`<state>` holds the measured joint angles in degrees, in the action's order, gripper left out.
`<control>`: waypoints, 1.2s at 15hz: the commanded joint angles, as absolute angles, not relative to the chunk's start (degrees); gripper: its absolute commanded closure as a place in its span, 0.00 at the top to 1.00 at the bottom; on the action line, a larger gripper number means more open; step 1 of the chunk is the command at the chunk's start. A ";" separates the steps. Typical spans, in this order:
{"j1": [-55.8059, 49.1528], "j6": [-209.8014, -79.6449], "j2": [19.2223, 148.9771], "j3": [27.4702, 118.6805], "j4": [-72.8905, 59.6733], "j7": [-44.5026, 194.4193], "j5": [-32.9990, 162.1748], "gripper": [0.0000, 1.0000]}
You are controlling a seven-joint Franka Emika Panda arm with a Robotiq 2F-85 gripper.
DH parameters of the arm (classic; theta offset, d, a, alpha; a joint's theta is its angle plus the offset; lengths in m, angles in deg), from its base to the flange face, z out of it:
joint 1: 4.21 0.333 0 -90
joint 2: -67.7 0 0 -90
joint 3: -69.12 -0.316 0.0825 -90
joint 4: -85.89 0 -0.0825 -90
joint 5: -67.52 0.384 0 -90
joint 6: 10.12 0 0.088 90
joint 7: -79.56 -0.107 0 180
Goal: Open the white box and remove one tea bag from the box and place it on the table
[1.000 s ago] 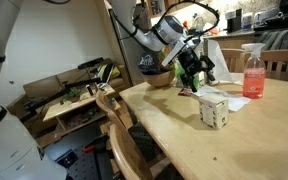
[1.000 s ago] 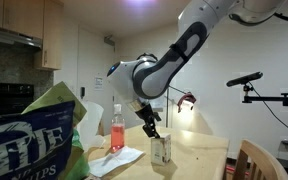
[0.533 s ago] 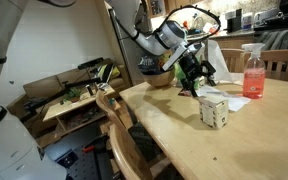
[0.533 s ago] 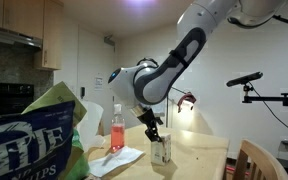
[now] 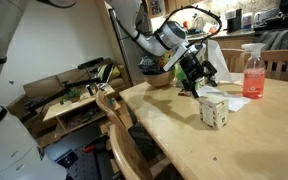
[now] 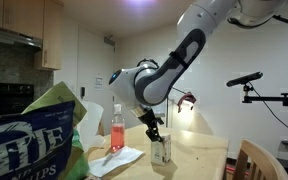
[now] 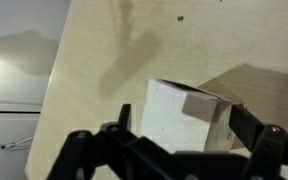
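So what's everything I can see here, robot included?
small white cardboard box: one, white with dark print, on the table
light-wood table: one, pale, centre
plastic spray bottle: one, pink liquid, on the table behind the box
flat paper sheets: a few, white, beside the bottle
wooden chairs: at least three, brown, at the table's near and far edges
low cluttered bench: one, wood, beside the table
blue snack bag: one, close to the camera
robot arm: one, white; black jaws open over the box
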<state>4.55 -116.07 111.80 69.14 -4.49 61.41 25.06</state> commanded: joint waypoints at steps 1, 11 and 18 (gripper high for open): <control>5.35 -115.43 112.08 70.36 -3.24 62.21 25.97 1.00; 5.29 -115.07 112.04 71.23 -3.07 62.07 25.82 1.00; 5.46 -114.83 111.78 71.44 -3.32 61.80 25.58 1.00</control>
<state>4.55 -115.99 111.87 70.46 -4.00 61.40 25.06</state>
